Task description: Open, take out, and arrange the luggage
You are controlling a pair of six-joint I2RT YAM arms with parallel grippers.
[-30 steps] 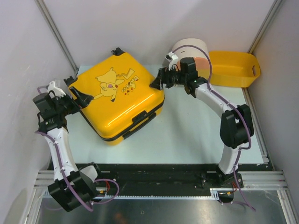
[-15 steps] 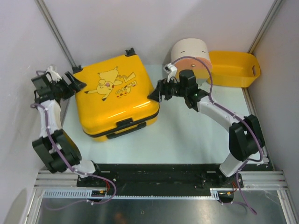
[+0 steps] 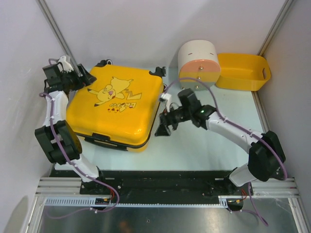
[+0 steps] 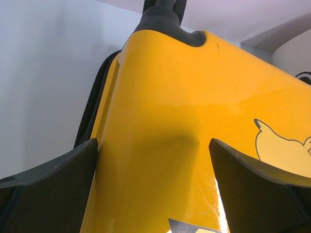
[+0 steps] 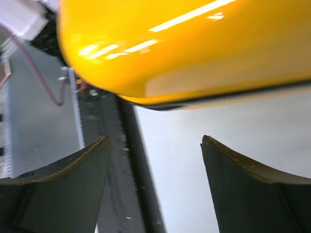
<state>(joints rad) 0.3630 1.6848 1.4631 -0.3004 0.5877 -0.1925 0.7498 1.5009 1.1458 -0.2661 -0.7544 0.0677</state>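
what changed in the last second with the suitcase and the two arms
The large yellow hard-shell suitcase turned clockwise as seen from above, bringing its handle side toward the near edge. The left end effector moved toward the far left corner. The right end effector swept nearer along the suitcase's right side. Both are open, with nothing gripped. The suitcase is still shut, and the cream-and-pink drum-shaped box and yellow plastic basket are unmoved.

The pale table (image 3: 194,150) is carrying the luggage (image 3: 116,109); a cream-and-pink drum box (image 3: 198,60) and a yellow basket (image 3: 243,72) are sitting to the luggage's right.

The suitcase (image 3: 116,109) is yellow with a cartoon picture and black wheels (image 3: 158,71). The round box (image 3: 198,60) is cream and pink. The basket (image 3: 241,80) is yellow.
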